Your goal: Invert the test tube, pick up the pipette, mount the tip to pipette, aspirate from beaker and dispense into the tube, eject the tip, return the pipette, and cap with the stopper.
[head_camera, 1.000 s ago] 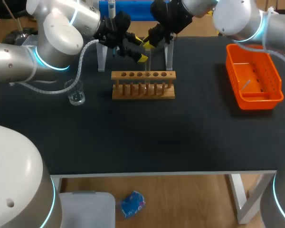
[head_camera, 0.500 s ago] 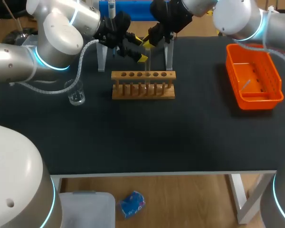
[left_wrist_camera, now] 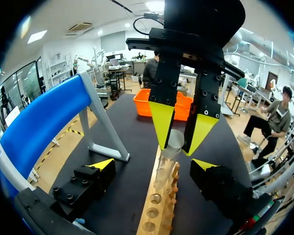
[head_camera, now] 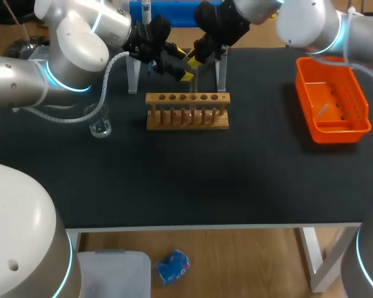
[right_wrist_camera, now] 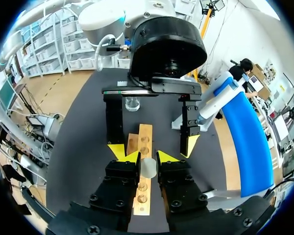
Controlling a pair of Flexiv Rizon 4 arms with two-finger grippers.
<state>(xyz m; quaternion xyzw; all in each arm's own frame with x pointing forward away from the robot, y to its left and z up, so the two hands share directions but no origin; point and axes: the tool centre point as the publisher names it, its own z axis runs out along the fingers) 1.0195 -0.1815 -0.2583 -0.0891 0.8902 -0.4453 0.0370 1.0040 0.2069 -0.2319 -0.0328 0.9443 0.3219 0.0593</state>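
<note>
Black bench (head_camera: 174,180) fills the head view. A wooden rack (head_camera: 187,112) sits midway along the far edge, a beaker (head_camera: 100,121) is toward the left edge, and an orange bin (head_camera: 331,99) is by the right edge. The left end effector (head_camera: 184,64) and right end effector (head_camera: 195,58) meet just above the rack.

From the left wrist, its own fingers stand wide, one on each side of the test tube (left_wrist_camera: 169,156), touching nothing. The tube hangs near upright over the rack, pinched near its top by the other arm.

From the right wrist, the fingers are narrow and clamped on the tube from both sides. I judge the turning-over step to be at the set-down. The left should stay open while the right lowers the tube's lower end into the rack hole and then lets go.
</note>
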